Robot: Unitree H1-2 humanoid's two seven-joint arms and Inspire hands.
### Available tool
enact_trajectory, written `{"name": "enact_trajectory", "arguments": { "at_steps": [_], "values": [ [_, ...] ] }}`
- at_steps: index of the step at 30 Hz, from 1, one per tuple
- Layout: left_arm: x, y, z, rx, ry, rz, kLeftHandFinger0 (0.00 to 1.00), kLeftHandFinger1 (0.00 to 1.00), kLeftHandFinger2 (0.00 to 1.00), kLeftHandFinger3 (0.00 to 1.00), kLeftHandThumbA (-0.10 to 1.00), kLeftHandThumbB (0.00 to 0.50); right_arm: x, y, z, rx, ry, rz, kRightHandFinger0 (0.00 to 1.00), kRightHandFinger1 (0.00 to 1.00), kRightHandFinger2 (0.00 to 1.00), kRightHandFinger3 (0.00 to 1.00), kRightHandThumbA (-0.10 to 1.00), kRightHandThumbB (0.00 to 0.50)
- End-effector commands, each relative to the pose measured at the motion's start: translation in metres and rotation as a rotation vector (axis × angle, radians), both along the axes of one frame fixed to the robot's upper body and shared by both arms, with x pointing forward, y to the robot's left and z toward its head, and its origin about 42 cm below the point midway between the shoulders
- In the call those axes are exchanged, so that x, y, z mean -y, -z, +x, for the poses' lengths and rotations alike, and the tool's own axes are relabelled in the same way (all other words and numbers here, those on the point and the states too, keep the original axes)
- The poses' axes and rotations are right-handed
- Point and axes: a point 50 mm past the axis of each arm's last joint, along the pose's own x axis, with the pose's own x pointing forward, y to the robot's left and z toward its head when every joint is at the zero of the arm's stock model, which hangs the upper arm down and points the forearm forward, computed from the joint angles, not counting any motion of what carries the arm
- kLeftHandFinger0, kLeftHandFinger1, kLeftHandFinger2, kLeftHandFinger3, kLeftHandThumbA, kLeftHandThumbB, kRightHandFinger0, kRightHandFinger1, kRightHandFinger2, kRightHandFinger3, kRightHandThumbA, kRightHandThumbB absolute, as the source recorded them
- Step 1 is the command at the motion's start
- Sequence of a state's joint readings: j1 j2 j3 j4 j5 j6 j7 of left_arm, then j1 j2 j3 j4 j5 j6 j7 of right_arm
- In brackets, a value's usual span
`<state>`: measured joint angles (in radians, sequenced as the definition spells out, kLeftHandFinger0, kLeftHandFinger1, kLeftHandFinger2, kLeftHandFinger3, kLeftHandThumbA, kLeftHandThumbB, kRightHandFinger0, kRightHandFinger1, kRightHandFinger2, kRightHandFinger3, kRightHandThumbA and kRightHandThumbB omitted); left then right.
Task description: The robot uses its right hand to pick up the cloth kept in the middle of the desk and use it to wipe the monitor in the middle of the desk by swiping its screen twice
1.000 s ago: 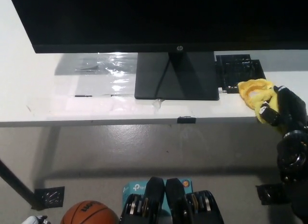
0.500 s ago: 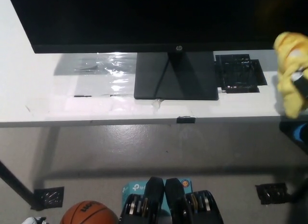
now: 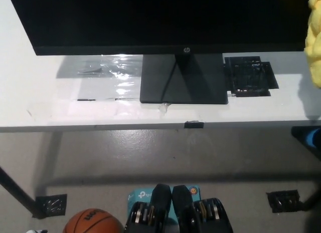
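The black monitor (image 3: 160,17) fills the top of the head view, and its stand (image 3: 183,80) rests on the white desk (image 3: 50,102). The yellow cloth (image 3: 314,42) hangs in the air at the picture's right edge, level with the monitor's lower right corner and well above the desk. My right hand is cut off by that edge, behind the cloth. Only a dark piece of my right arm with a blue patch (image 3: 312,139) shows below the desk's front edge. My left hand is out of the picture.
A black mat (image 3: 250,75) lies on the desk right of the stand, and a shiny plastic sheet (image 3: 108,72) to its left. On the floor are a basketball (image 3: 93,222), a teal box (image 3: 143,195) and black desk foot plates (image 3: 283,200).
The cloth has gone from lying on the desk at the right in my right hand's grasp to hanging high at the right edge. My right hand has left the picture.
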<state>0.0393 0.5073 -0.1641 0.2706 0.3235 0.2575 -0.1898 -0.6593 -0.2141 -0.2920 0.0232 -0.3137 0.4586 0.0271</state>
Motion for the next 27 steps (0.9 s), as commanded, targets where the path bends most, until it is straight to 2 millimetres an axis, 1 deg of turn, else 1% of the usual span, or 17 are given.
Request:
{"name": "enact_trajectory", "arguments": {
  "at_steps": [1, 6, 8, 9, 11, 12, 13, 17, 18, 19, 20, 22, 23, 24, 25, 26, 27],
  "values": [
    [-0.011, -0.013, -0.001, 0.031, 0.023, 0.021, 1.00, 1.00, 1.00, 1.00, 0.29, 0.472, -0.002, -0.028, 0.013, 0.003, -0.008, -0.104, 0.00, 0.00, 0.23, 0.18, -0.10, 0.110],
    [-0.011, -0.012, -0.003, 0.017, 0.029, 0.035, 1.00, 1.00, 1.00, 1.00, 0.31, 0.472, -0.017, -0.032, 0.027, -0.022, -0.023, -0.151, 0.00, 0.00, 0.16, 0.10, -0.10, 0.101],
    [-0.011, -0.012, -0.003, 0.018, 0.032, 0.034, 1.00, 1.00, 1.00, 1.00, 0.31, 0.467, -0.022, -0.033, 0.029, -0.026, -0.032, -0.162, 0.00, 0.00, 0.18, 0.09, -0.10, 0.087],
    [-0.012, -0.011, -0.003, 0.018, 0.028, 0.030, 1.00, 1.00, 1.00, 1.00, 0.29, 0.464, -0.033, -0.036, 0.036, -0.031, -0.044, -0.180, 0.00, 0.00, 0.18, 0.06, -0.10, 0.100],
    [-0.012, -0.011, -0.003, 0.016, 0.025, 0.030, 1.00, 1.00, 1.00, 1.00, 0.29, 0.464, -0.037, -0.036, 0.039, -0.037, -0.048, -0.179, 0.00, 0.00, 0.20, 0.04, -0.10, 0.102],
    [-0.011, -0.012, -0.004, 0.017, 0.029, 0.032, 1.00, 1.00, 1.00, 1.00, 0.30, 0.467, -0.052, -0.040, 0.042, -0.030, -0.079, -0.185, 0.00, 0.00, 0.21, 0.00, -0.10, 0.075],
    [-0.010, -0.011, -0.003, 0.012, 0.029, 0.034, 1.00, 1.00, 1.00, 1.00, 0.31, 0.468, -0.056, -0.040, 0.044, -0.033, -0.082, -0.180, 0.00, 0.00, 0.22, 0.00, -0.10, 0.068],
    [-0.009, -0.011, -0.005, 0.016, 0.032, 0.030, 1.00, 1.00, 1.00, 1.00, 0.30, 0.467, -0.079, -0.040, 0.055, -0.047, -0.111, -0.181, 0.00, 0.00, 0.27, 0.00, -0.10, 0.074],
    [-0.009, -0.011, -0.005, 0.008, 0.030, 0.034, 1.00, 1.00, 1.00, 1.00, 0.31, 0.471, -0.093, -0.040, 0.064, -0.059, -0.122, -0.165, 0.00, 0.00, 0.28, 0.08, -0.10, 0.093],
    [-0.008, -0.010, -0.005, 0.004, 0.030, 0.035, 1.00, 1.00, 1.00, 1.00, 0.30, 0.460, -0.096, -0.039, 0.065, -0.061, -0.125, -0.163, 0.00, 0.00, 0.27, 0.10, -0.10, 0.101],
    [-0.009, -0.010, -0.005, 0.003, 0.035, 0.037, 1.00, 1.00, 1.00, 1.00, 0.29, 0.458, -0.108, -0.040, 0.068, -0.064, -0.142, -0.164, 0.00, 0.00, 0.26, 0.20, -0.10, 0.107],
    [-0.009, -0.011, -0.005, 0.004, 0.040, 0.041, 1.00, 1.00, 1.00, 1.00, 0.30, 0.466, -0.126, -0.042, 0.070, -0.054, -0.166, -0.172, 0.00, 0.00, 0.27, 0.23, -0.10, 0.094],
    [-0.008, -0.011, -0.005, 0.006, 0.043, 0.045, 1.00, 1.00, 1.00, 1.00, 0.29, 0.465, -0.141, -0.043, 0.071, -0.047, -0.190, -0.173, 0.00, 0.00, 0.26, 0.09, -0.10, 0.088],
    [-0.008, -0.011, -0.004, 0.005, 0.042, 0.044, 1.00, 1.00, 1.00, 1.00, 0.29, 0.465, -0.146, -0.044, 0.071, -0.045, -0.201, -0.167, 0.00, 0.00, 0.24, 0.03, -0.10, 0.083],
    [-0.007, -0.011, -0.004, -0.002, 0.039, 0.045, 1.00, 1.00, 1.00, 1.00, 0.30, 0.464, -0.154, -0.045, 0.070, -0.040, -0.217, -0.164, 0.00, 0.00, 0.14, 0.00, -0.10, 0.092],
    [-0.007, -0.011, -0.004, 0.000, 0.041, 0.043, 1.00, 1.00, 1.00, 1.00, 0.29, 0.468, -0.159, -0.045, 0.070, -0.034, -0.219, -0.160, 0.00, 0.00, 0.15, 0.09, -0.10, 0.110],
    [-0.007, -0.010, -0.003, 0.000, 0.044, 0.044, 1.00, 1.00, 1.00, 1.00, 0.30, 0.464, -0.166, -0.046, 0.069, -0.028, -0.227, -0.151, 0.00, 0.00, 0.17, 0.08, -0.10, 0.105]
  ]
}}
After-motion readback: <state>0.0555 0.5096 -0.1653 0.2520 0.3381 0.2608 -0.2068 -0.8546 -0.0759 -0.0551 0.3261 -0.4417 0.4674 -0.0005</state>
